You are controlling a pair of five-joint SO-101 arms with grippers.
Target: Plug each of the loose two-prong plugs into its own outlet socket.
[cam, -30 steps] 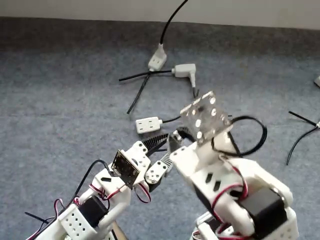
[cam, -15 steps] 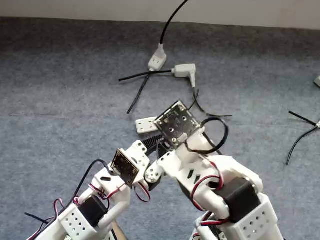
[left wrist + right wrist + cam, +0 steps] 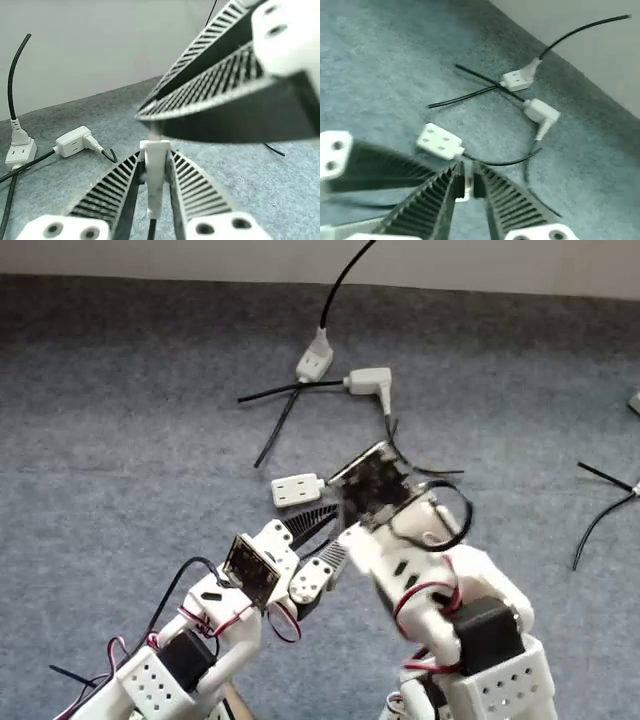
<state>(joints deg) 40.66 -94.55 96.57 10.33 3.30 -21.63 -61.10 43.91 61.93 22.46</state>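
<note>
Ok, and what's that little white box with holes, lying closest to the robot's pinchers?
It is a white outlet socket, a small rectangular block that looks like plastic. It lies flat on the grey carpet with its slotted face turned up. A black cord leaves one end and curves away over the carpet. Nothing is plugged into it.

Arms x2 (image 3: pixel 170 670) (image 3: pixel 460 620); wht cord ends x5 on carpet (image 3: pixel 313 361) (image 3: pixel 370 380) (image 3: pixel 297 490); held plug (image 3: pixel 154 172) x1.

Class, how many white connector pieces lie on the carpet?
5: far connector on its cable, angled connector beside it, flat connector near the arms, two more partly in view at the right edge. More may hide under the arms or at the right edge.
</note>
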